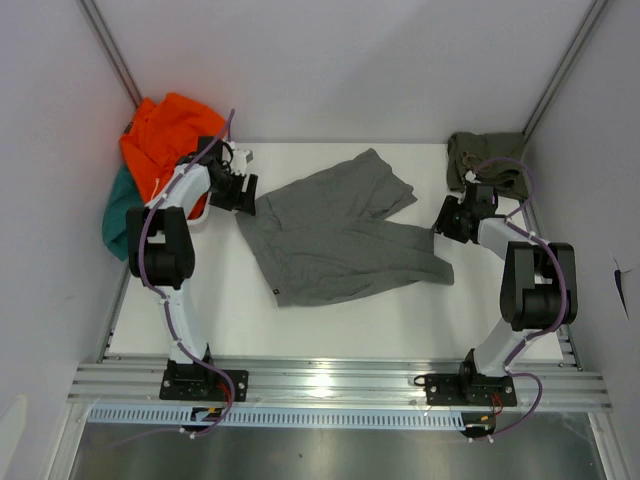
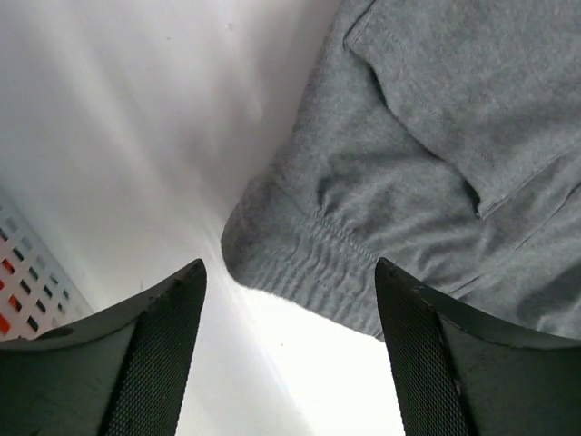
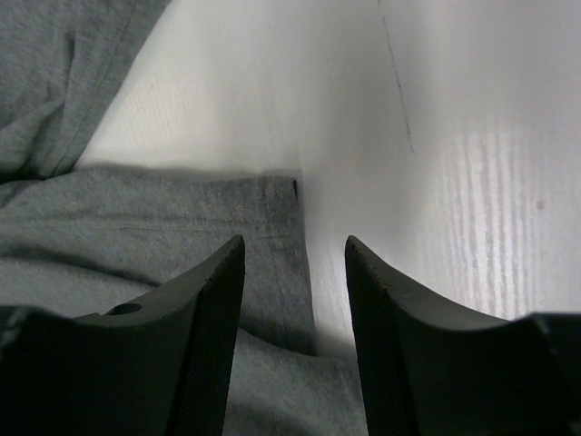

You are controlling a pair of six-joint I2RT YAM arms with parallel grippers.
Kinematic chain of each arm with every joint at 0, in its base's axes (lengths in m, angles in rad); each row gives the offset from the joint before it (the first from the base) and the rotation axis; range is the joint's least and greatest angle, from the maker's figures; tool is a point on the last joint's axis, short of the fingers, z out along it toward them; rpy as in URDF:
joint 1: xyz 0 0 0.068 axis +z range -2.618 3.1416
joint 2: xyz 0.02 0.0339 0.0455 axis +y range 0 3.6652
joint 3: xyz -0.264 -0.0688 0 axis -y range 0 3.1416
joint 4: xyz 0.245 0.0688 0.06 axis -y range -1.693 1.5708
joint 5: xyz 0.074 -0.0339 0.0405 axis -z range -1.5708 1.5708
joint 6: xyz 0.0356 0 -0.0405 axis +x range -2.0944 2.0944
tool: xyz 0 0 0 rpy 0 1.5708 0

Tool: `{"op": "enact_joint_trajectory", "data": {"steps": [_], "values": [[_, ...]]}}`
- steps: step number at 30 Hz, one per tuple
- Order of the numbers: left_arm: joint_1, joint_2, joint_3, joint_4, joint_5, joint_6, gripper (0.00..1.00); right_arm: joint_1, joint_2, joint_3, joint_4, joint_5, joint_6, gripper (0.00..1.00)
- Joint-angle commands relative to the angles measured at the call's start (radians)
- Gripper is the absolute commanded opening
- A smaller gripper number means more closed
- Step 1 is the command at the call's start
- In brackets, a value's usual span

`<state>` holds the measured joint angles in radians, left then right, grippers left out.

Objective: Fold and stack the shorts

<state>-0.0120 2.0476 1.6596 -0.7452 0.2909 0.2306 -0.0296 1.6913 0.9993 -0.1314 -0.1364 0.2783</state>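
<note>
on the white table (image 1: 200,310) the grey shorts (image 1: 335,240) lie spread in the middle. the left gripper (image 1: 243,197) gapes wide at the waistband corner, the right gripper (image 1: 447,222) narrower over a leg hem; neither holds cloth. a shallow pinch could let a corner slip.

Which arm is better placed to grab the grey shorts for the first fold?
Right, probably: the right pincer straddles the leg hem of the grey shorts, while the left pincer stands open just short of the waistband corner.
</note>
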Motion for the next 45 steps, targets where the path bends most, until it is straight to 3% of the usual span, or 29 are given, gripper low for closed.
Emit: {"op": "enact_joint_trajectory", "data": {"steps": [1,4,9,14,18,26,35,45], "values": [[0.009,-0.089,0.043,-0.035,-0.042,0.012,0.79,0.014,0.050,0.045,0.050,-0.029,-0.007,0.50],[0.003,-0.179,-0.019,-0.033,0.017,0.042,0.80,0.017,0.080,0.050,0.076,-0.035,0.001,0.50],[-0.100,-0.467,-0.311,0.082,0.014,0.191,0.80,0.010,0.139,0.071,0.108,-0.075,0.018,0.49],[-0.213,-0.693,-0.599,0.168,0.056,0.347,0.80,0.008,0.191,0.117,0.090,-0.112,0.018,0.38],[-0.313,-0.806,-0.721,0.181,0.048,0.406,0.80,0.010,0.196,0.131,0.075,-0.123,0.016,0.25],[-0.431,-0.851,-0.811,0.092,-0.002,0.496,0.81,0.020,0.209,0.148,0.009,-0.117,-0.024,0.28],[-0.548,-1.018,-0.914,0.079,0.093,0.556,0.88,0.020,0.206,0.147,0.004,-0.137,-0.025,0.29],[-0.667,-0.857,-0.900,0.139,-0.028,0.464,0.84,0.022,0.185,0.140,-0.011,-0.146,-0.034,0.30]]}}
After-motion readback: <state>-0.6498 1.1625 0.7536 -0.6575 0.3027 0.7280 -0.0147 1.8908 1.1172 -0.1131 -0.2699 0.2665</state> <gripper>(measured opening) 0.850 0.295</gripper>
